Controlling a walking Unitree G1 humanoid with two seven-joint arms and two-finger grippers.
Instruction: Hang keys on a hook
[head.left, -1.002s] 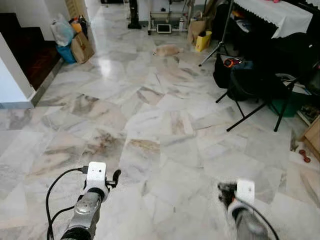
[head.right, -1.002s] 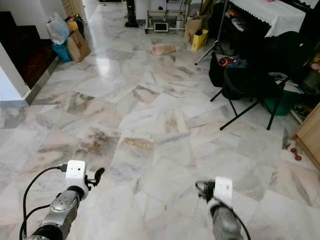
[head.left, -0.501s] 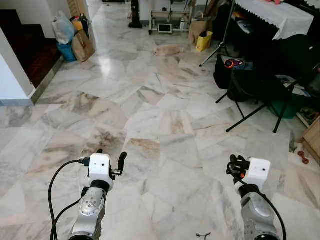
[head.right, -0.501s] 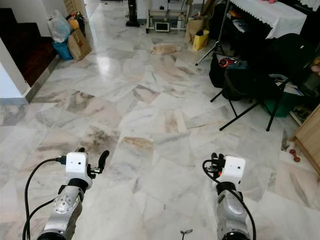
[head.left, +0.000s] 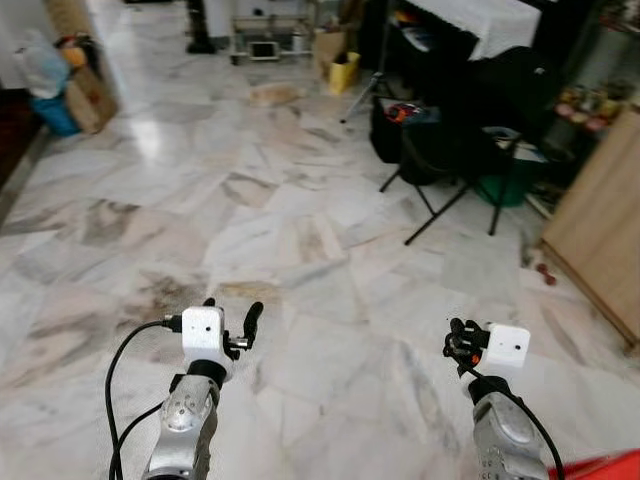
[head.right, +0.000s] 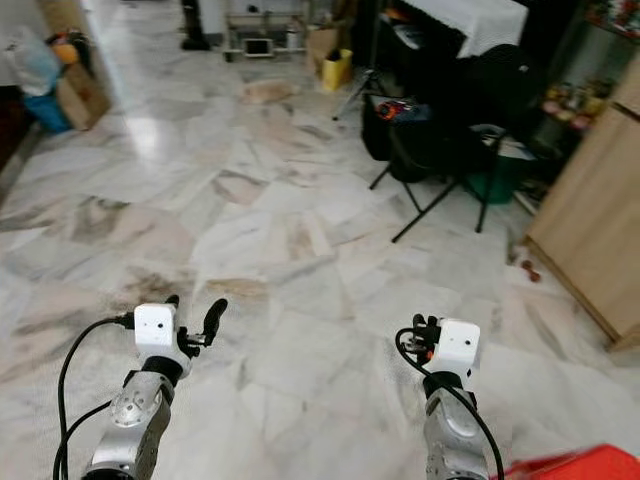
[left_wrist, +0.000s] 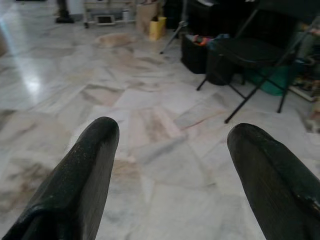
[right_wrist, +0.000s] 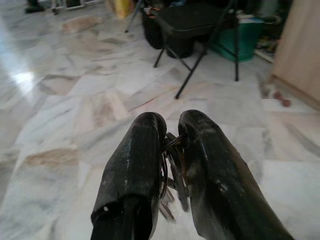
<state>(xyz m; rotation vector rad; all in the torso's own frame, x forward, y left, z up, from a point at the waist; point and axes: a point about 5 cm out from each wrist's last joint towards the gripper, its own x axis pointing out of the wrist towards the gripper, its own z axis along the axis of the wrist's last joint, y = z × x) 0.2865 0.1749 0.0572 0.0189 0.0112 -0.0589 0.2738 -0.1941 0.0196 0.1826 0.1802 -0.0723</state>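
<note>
My right gripper (right_wrist: 170, 135) is shut on a bunch of metal keys (right_wrist: 173, 167), which hang pinched between its two black fingers. In the eye views that gripper (head.left: 458, 341) is held low at the right, above the marble floor (head.left: 300, 200). At the left my left gripper (head.left: 233, 318) is held at about the same height. Its fingers (left_wrist: 90, 160) stand wide apart with nothing between them.
A black folding chair (head.left: 452, 160) and a black bag (head.left: 392, 125) stand ahead to the right. A wooden cabinet (head.left: 598, 225) rises at the far right, a cloth-covered table (head.left: 478, 18) behind. Bags (head.left: 62, 82) sit at the far left. Something red (head.left: 602, 467) shows at the bottom right.
The view has turned right, bringing the wooden cabinet in and shifting the chair toward the middle. Both arms rose from lower in the picture; the right gripper still holds the keys.
</note>
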